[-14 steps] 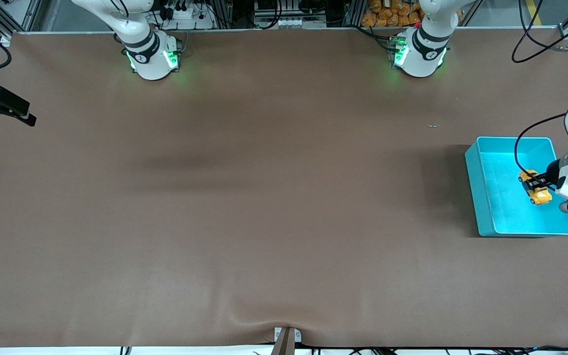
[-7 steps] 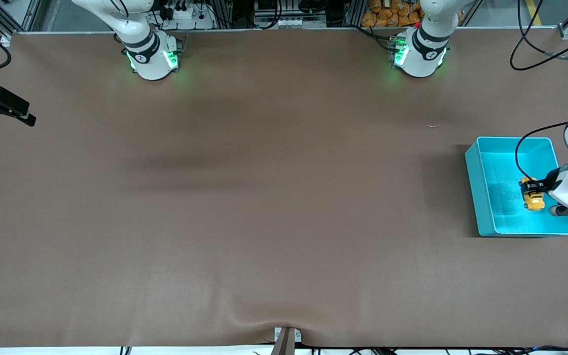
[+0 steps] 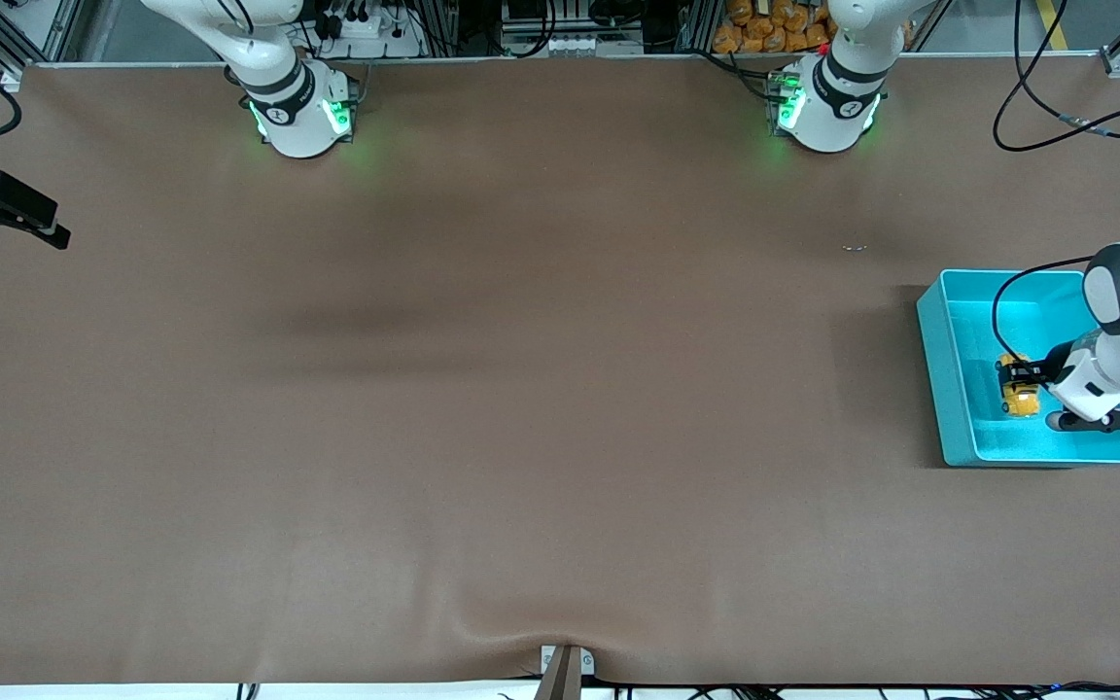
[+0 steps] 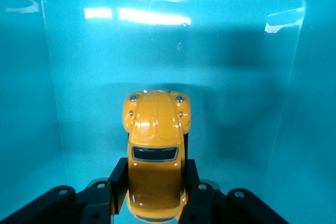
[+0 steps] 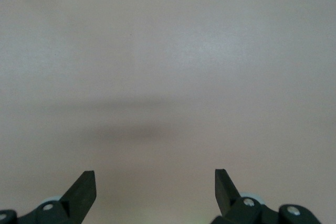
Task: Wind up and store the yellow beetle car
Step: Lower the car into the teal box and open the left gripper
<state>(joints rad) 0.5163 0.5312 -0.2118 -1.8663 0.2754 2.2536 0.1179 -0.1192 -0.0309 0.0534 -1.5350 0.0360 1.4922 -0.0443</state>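
Brown table (image 3: 521, 389) lies wide around teal bin (image 3: 939, 369), where left hand (image 3: 1019, 374) clamps yellow beetle car (image 3: 1020, 397); right hand (image 5: 155, 188) gapes

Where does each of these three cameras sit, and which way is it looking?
Front view: high across the table, facing both arm bases; shows the teal bin and left gripper.
Left wrist view: on the left arm, looking into the bin; its fingers clamp the yellow beetle car.
Right wrist view: on the right arm, facing bare table; open fingers show.
Shared: front and left wrist both show the car over the bin.
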